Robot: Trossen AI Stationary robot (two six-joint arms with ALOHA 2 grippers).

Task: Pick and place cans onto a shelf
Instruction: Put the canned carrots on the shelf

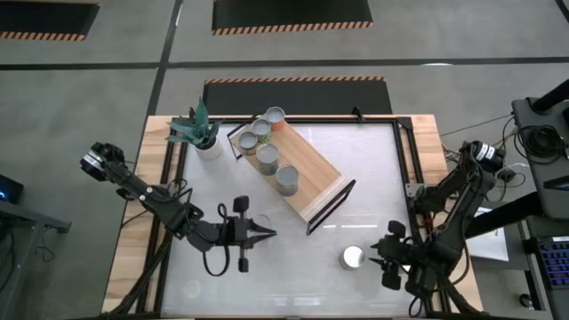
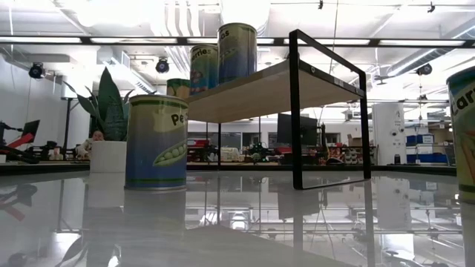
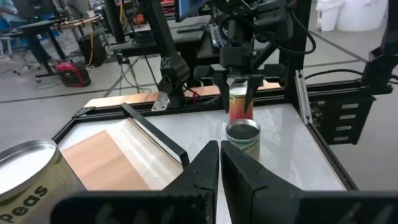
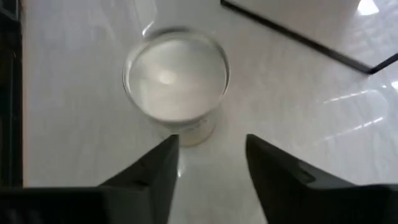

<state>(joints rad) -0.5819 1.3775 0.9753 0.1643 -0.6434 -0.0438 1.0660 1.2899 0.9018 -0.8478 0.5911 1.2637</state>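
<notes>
I see the right gripper (image 1: 377,256), jaws released, beside a lower-right can (image 1: 353,258); left gripper (image 1: 267,234) jaws clenched, empty.

The high view looks straight down on the whole table (image 1: 373,187). The low view sits at table height, facing level across it toward the room, close to one can (image 2: 156,141). Each wrist view looks forward past its own fingers (image 4: 155,180). The left wrist view and right wrist view share the can (image 3: 242,138) near the right arm.
</notes>
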